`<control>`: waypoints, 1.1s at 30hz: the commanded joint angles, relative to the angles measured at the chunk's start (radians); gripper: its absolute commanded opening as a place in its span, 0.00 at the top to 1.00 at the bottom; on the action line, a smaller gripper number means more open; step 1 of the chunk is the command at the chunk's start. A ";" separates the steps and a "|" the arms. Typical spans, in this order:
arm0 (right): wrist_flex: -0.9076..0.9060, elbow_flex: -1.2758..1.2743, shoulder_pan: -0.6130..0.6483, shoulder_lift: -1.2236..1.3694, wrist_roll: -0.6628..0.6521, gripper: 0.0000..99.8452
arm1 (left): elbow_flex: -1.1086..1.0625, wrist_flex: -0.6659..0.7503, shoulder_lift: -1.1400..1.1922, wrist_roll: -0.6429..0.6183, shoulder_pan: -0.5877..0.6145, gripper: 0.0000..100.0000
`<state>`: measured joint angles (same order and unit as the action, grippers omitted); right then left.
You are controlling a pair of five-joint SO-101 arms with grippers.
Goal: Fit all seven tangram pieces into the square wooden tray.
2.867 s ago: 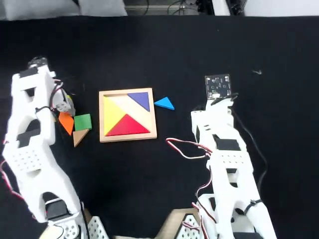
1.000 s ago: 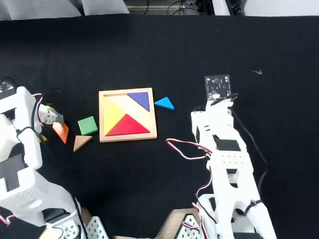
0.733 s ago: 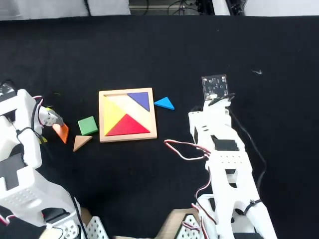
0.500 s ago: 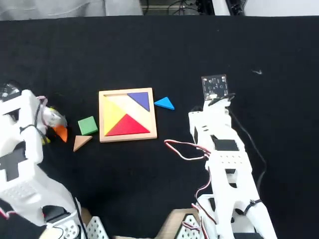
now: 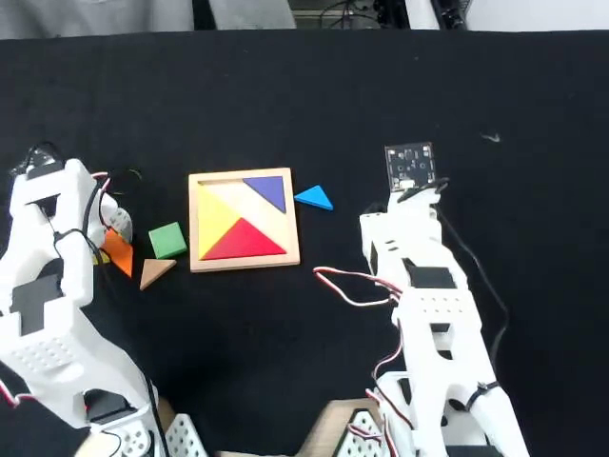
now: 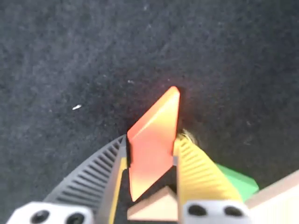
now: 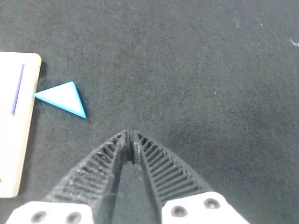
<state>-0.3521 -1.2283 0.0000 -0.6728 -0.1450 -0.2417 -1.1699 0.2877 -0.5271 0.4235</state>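
Square wooden tray (image 5: 193, 225) mid-table on the black cloth (image 5: 285, 95), between the two arms. Inside it, a yellow triangle (image 5: 217, 224), a red triangle (image 5: 243, 242) and a blue-violet piece (image 5: 269, 190); pale bare wood in the rest. Left gripper (image 5: 109, 234) well to one side of the tray, clamped on an orange piece (image 5: 119, 253). Just beside that gripper, toward the tray, a green square (image 5: 166, 239); close by its fingers on the near side, a tan triangle (image 5: 154, 272). Light blue triangle (image 5: 314, 198) just outside the tray's far corner, between tray and right arm.

From the left wrist: orange piece (image 6: 154, 135) gripped on edge between the two fingers of the left gripper (image 6: 152, 140), one corner poking out past the fingertips. Tan triangle (image 6: 154, 210) under the jaws near the wrist, green square (image 6: 238, 182) off beside the yellow finger (image 6: 196, 172).

From the right wrist: right gripper (image 7: 127, 140) pinched closed on nothing, above bare cloth. Light blue triangle (image 7: 63, 99) ahead of the fingertips and off to one side, apart from them; tray (image 7: 18, 121) just past it.
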 commanded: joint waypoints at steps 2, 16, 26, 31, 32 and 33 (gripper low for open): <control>0.017 0.004 0.015 -0.035 -0.008 0.99 | 0.070 -0.012 -0.097 0.003 0.002 0.91; 0.017 0.004 0.015 -0.035 -0.008 0.99 | 0.053 0.048 -0.098 0.000 -0.018 0.91; 0.017 0.004 0.017 -0.035 -0.008 0.99 | 0.088 0.077 -0.100 -0.021 -0.127 0.90; 0.017 0.004 0.015 -0.036 -0.008 0.99 | 0.058 0.029 -0.104 -0.048 -0.108 0.83; 0.017 0.004 0.015 -0.036 -0.008 0.99 | 0.056 0.021 -0.100 -0.077 -0.099 0.81; 0.017 0.004 0.017 -0.036 -0.008 0.99 | 0.051 0.021 -0.098 -0.092 -0.085 0.80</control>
<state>-0.3521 -1.2283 0.0000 -0.6728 -0.1450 -0.2171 -1.1316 0.2401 -0.5700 0.3130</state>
